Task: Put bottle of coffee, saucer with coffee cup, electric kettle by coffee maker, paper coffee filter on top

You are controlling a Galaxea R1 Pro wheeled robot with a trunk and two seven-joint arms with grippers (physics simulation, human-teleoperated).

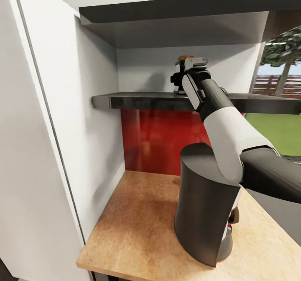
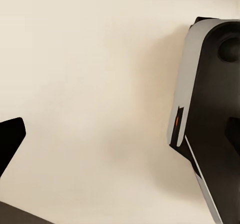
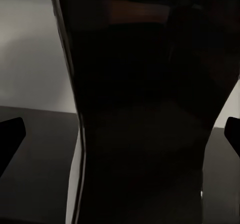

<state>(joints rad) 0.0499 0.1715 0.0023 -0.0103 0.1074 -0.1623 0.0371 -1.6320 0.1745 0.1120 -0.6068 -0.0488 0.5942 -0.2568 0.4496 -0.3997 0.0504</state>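
Right gripper [image 1: 184,70] up at shelf [image 1: 138,100], fingers wide, one each side of bottle [image 3: 145,109]. Bottle stands on shelf, above counter [image 1: 138,218]. Push in more, squeeze gently, lift straight. Left gripper: cannot tell.

A tall white cabinet side [image 1: 46,139] stands at the left, and a glossy red backsplash [image 1: 163,141] covers the wall beneath the dark shelf [image 1: 138,100], with a second dark shelf [image 1: 175,9] higher up and white wall between them. Below, the wooden tabletop [image 1: 133,231] runs out from the corner, warm brown and speckled. Off to the right, a window shows green lawn [image 1: 276,130], a tree [image 1: 286,53] and a reddish fence [image 1: 271,84].
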